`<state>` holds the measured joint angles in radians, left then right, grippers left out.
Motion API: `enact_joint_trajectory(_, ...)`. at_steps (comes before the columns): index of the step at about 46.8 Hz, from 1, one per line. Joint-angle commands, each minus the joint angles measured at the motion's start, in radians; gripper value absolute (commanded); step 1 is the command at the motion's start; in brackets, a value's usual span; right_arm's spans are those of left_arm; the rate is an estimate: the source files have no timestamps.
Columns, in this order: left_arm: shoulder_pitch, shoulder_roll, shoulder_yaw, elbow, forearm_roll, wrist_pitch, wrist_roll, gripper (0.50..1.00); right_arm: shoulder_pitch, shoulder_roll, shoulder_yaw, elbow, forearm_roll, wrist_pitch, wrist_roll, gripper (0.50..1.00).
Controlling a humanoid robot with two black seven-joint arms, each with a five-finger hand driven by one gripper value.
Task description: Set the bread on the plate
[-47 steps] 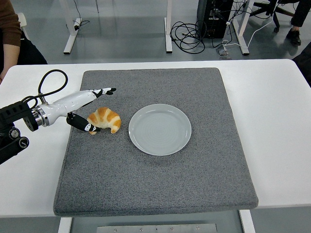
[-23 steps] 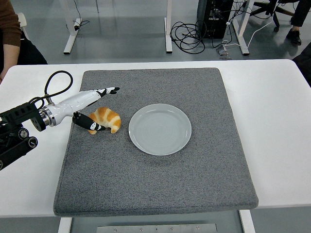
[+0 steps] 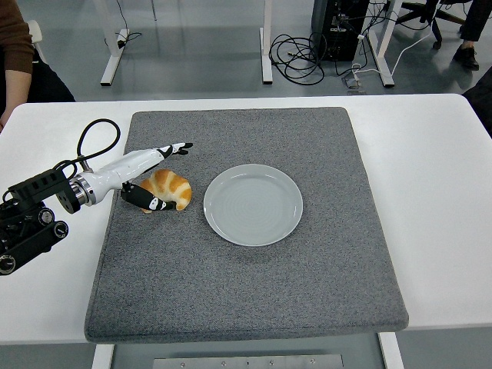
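Note:
A golden croissant (image 3: pixel 171 188) lies on the grey mat (image 3: pixel 246 269), just left of the pale grey plate (image 3: pixel 253 204). My left hand (image 3: pixel 157 174) reaches in from the left edge and brackets the croissant's left end: the white fingers (image 3: pixel 165 151) stretch out straight behind it and the black thumb lies along its near side. The fingers are spread rather than curled, and the croissant rests on the mat. The plate holds nothing. My right arm is out of view.
A person's sleeve (image 3: pixel 14 38) shows at the top left behind the white table (image 3: pixel 438 192). Cables (image 3: pixel 304 58) and desk legs stand on the floor beyond the table's far edge.
My left hand has slid to the right, further over the mat, so the thumb and fingers now flank the croissant more closely. The croissant and plate have not moved.

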<state>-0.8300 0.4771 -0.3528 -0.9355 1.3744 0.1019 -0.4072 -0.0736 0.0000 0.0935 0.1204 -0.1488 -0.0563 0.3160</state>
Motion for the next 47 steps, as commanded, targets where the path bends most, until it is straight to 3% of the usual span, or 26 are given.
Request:
enact_joint_trajectory(1, 0.000, 0.000, 0.000, 0.000, 0.002, -0.001, -0.005, 0.847, 0.000, 0.000, 0.000, 0.001, 0.000, 0.001, 0.000, 1.000)
enact_joint_trajectory(12, 0.000, 0.001, 0.001, 0.000, 0.002, -0.002, -0.012, 0.672, 0.002, 0.000, 0.000, 0.001, 0.000, 0.001, 0.000, 1.000)
enact_joint_trajectory(19, -0.008, 0.003, 0.044, 0.000, 0.000, -0.002, -0.013, 0.507, 0.002, 0.000, 0.000, -0.001, 0.000, 0.000, 0.000, 1.000)
enact_joint_trajectory(33, -0.024, 0.008, 0.067, 0.000, -0.080, -0.002, -0.012, 0.500, 0.002, 0.000, 0.000, 0.001, 0.000, 0.001, 0.000, 1.000)
enact_joint_trajectory(47, -0.066, 0.021, 0.101, 0.000, -0.155, -0.050, -0.013, 0.500, 0.002, 0.000, 0.000, 0.004, 0.000, 0.001, 0.000, 1.000)
